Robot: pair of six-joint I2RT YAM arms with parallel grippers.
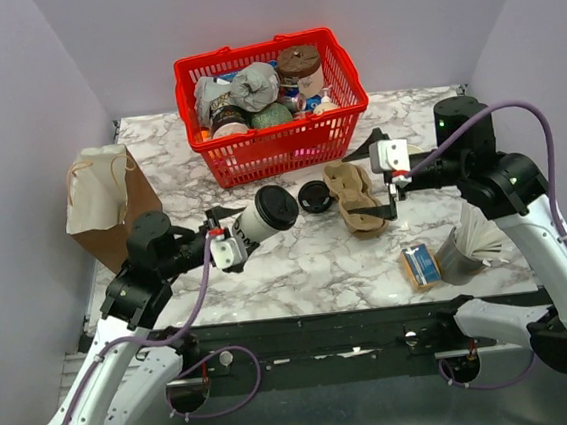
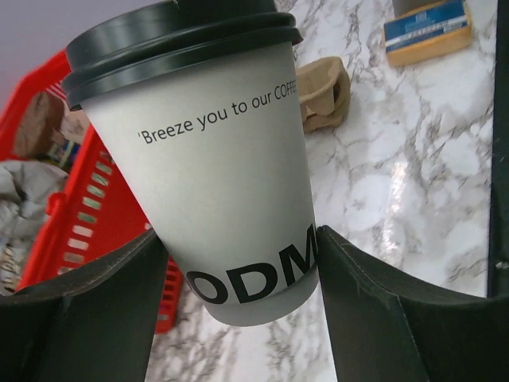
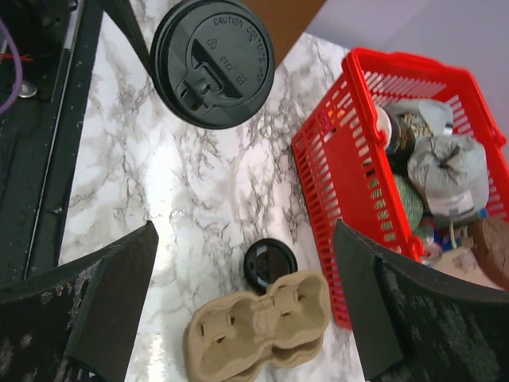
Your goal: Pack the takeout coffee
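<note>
Across the marble table [image 1: 298,261] it goes like this, big stuff first. At the back sits a red basket [image 1: 276,138] crammed with wrapped and canned odds and ends. Over at the left edge stands a brown paper bag [image 1: 102,205] with its top open. On the right stands a grey holder full of white straws, and nearer the middle a cardboard cup carrier [image 1: 354,198].

The takeout coffee [image 2: 207,175] isn't in the bag or the basket. It's in front of the basket, between the bag and the carrier, tipped over with its black lid pointing right. The left gripper [image 2: 238,239] is clamped on the cup's lower end, one finger on each side. The right gripper [image 3: 244,231] hangs over the carrier with its jaws spread wide, nothing in them.

Small stuff: a loose black lid [image 1: 313,196] just left of the carrier, and a little blue-and-orange box [image 1: 420,266] beside the straw holder.
</note>
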